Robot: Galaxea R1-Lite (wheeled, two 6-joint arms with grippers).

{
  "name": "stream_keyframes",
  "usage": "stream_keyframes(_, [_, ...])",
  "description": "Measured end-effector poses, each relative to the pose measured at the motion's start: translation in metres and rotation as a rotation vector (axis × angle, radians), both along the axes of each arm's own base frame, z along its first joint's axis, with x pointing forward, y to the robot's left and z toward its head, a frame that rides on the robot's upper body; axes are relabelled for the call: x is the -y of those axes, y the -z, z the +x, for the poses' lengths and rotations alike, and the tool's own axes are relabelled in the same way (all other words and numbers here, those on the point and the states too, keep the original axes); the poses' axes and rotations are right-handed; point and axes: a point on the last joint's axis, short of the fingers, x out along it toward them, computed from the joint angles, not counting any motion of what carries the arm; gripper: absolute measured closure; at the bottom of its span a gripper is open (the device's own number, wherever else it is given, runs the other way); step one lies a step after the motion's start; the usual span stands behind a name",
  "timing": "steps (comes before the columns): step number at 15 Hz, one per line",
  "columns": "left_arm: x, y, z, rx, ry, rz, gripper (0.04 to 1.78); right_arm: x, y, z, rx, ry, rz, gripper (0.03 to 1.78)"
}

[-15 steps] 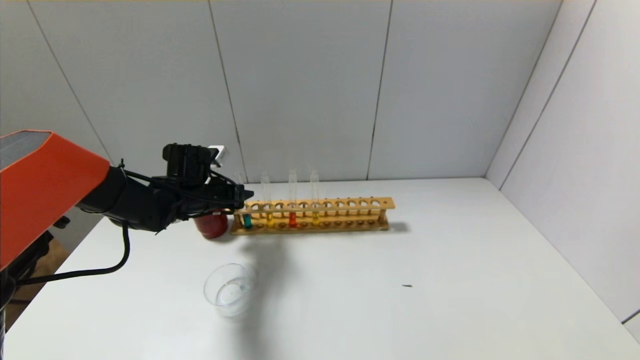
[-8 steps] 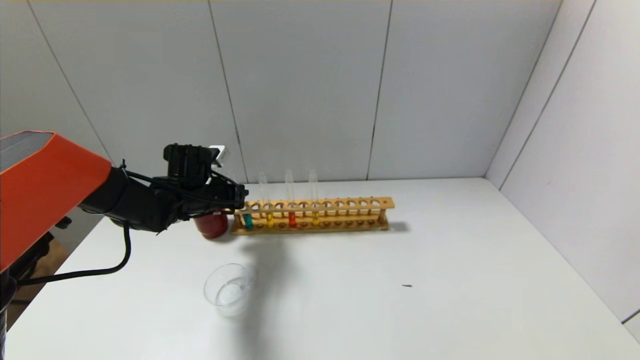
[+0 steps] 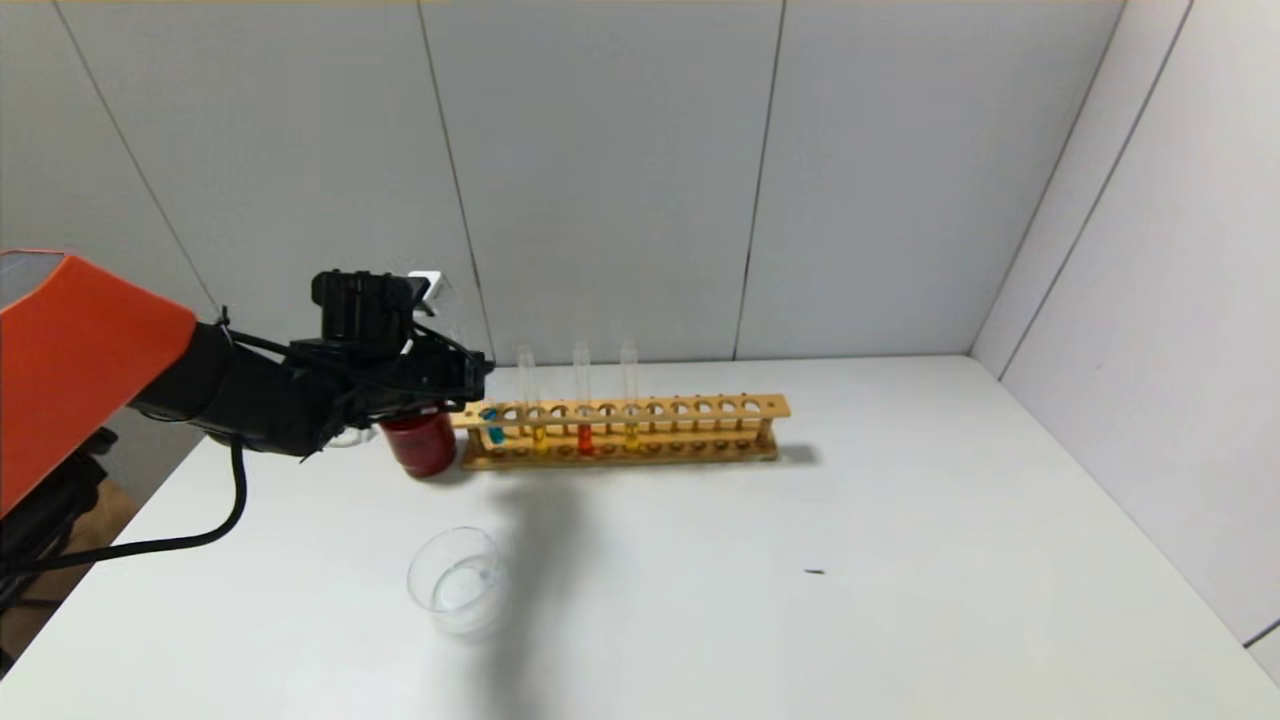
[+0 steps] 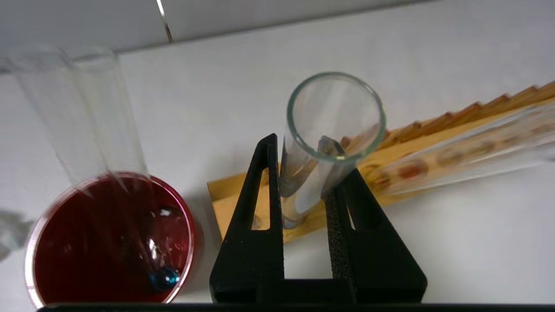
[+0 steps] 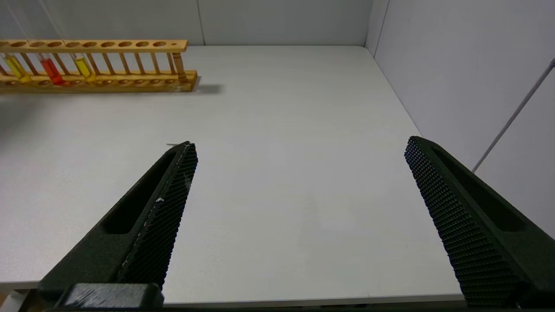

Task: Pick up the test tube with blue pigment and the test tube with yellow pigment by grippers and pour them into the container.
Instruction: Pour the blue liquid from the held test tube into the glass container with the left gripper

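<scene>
white surface (image 3: 800,600) under grey panels, and we see the left end effector (image 4: 303,190) now clamped on the test tube with blue pigment (image 3: 490,425), which has just risen and tilted at the near end of the wooden rack (image 3: 700,408). the lift is starting. next stop should be the container (image 3: 455,585) in front. the right end effector (image 5: 299,208) waits wide open, well apart.

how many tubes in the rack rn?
4. Blue tube at the wooden rack's left end, clamped by the left gripper; then yellow tube, red-orange tube, second yellow tube. Another clear tube seems to stand in the red cup.
</scene>
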Motion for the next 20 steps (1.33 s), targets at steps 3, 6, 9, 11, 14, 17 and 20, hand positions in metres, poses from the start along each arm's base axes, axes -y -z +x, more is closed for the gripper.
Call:
stream_keyframes(3, [-0.004, -0.029, -0.01, 0.077, -0.001, 0.0, 1.49, 0.0, 0.0, 0.0, 0.0, 0.0, 0.0, 0.06])
stream_keyframes(6, [-0.013, -0.061, -0.025, 0.177, 0.005, 0.056, 1.49, 0.0, 0.0, 0.0, 0.0, 0.0, 0.0, 0.06])
stream_keyframes(9, [-0.021, -0.087, -0.047, 0.261, 0.012, 0.112, 1.49, 0.0, 0.0, 0.0, 0.0, 0.0, 0.0, 0.06])
stream_keyframes(11, [-0.03, -0.096, -0.064, 0.296, 0.016, 0.173, 1.49, 0.0, 0.0, 0.0, 0.0, 0.0, 0.0, 0.06])
stream_keyframes(14, [-0.044, -0.089, -0.089, 0.289, 0.062, 0.239, 1.49, 0.0, 0.0, 0.0, 0.0, 0.0, 0.0, 0.06])
stream_keyframes(17, [-0.067, -0.073, -0.113, 0.26, 0.173, 0.231, 1.49, 0.0, 0.0, 0.0, 0.0, 0.0, 0.0, 0.06])
stream_keyframes(20, [-0.086, -0.056, -0.13, 0.269, 0.298, 0.257, 1.49, 0.0, 0.0, 0.0, 0.0, 0.0, 0.0, 0.06])
